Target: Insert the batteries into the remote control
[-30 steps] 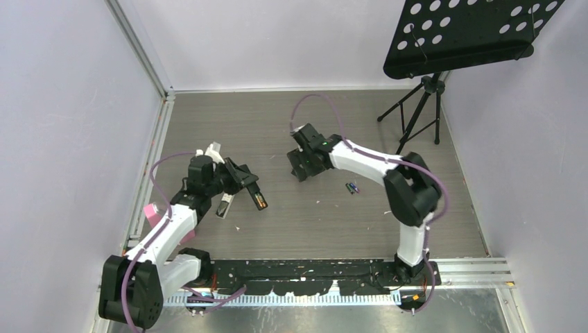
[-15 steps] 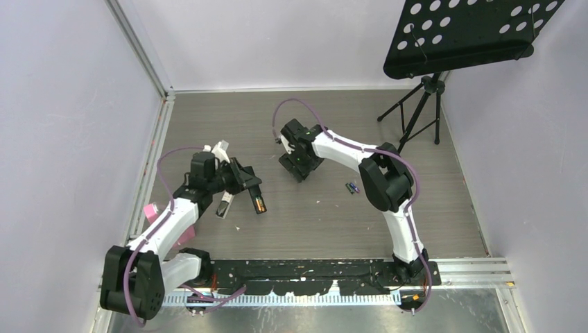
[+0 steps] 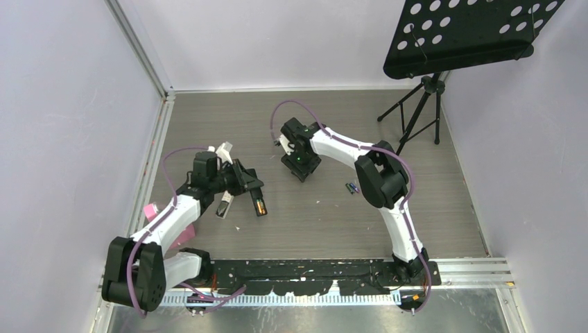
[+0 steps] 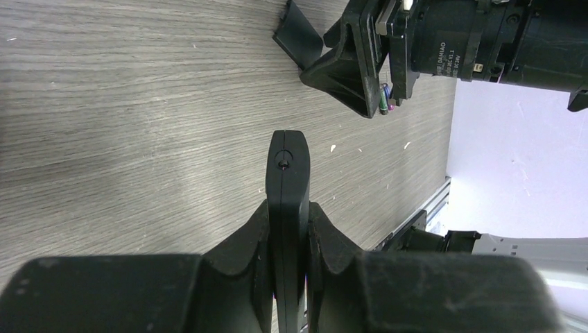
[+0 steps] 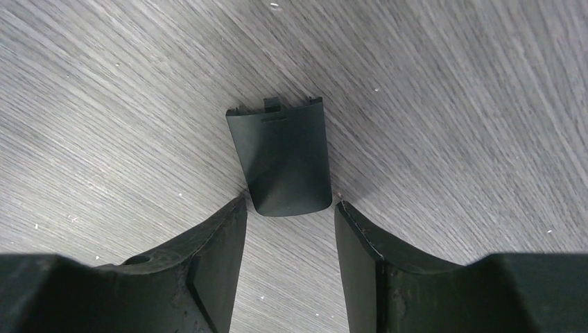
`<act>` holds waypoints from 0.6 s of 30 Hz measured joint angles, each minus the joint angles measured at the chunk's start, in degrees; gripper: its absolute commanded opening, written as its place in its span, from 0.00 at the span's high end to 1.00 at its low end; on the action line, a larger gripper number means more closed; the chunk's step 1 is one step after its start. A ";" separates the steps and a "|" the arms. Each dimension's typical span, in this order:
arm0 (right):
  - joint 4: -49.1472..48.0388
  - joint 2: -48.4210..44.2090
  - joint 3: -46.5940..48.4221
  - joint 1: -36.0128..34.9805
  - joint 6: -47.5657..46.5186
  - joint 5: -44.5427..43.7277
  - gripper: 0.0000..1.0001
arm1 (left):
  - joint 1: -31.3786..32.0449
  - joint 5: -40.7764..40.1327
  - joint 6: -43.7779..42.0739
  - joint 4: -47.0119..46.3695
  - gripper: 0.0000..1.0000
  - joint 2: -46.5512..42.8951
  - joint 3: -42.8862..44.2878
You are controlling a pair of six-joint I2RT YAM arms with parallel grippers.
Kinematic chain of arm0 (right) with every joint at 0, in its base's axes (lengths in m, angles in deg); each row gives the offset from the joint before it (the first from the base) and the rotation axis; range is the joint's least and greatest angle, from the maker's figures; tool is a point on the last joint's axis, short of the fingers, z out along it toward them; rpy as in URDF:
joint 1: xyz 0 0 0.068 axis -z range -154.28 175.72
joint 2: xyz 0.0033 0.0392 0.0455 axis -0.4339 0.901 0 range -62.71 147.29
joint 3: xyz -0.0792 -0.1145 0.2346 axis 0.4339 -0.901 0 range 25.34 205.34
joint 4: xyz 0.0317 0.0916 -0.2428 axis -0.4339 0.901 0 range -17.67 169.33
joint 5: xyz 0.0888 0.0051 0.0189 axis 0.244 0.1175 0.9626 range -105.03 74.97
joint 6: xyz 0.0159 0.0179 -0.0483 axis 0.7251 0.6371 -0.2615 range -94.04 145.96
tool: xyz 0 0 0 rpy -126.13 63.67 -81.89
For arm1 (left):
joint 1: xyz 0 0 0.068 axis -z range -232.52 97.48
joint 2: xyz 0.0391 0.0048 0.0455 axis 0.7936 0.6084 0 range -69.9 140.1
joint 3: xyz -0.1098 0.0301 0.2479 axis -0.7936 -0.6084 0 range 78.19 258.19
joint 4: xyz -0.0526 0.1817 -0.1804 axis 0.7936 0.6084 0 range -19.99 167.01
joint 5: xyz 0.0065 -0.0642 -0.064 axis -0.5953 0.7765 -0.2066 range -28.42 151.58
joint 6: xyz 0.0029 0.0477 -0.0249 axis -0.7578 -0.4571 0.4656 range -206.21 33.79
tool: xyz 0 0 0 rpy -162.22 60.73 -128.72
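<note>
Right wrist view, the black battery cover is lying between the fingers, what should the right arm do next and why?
Probably close the right gripper on the battery cover and lift it. The cover lies flat on the table, its near end just between the open jaws, not yet gripped, and the left gripper holds the remote.

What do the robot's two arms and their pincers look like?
The left arm and right arm both have white shells between chunky black joints. A purple cable loops along each. The left pincer and right pincer are matte black, with two wedge-shaped fingers each. One black wrist motor carries small white lettering.
</note>
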 measured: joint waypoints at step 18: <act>-1.57 0.79 0.85 0.61 -2.69 3.21 0.48 | 0.00 0.96 0.00 -1.68 1.00 2.01 0.02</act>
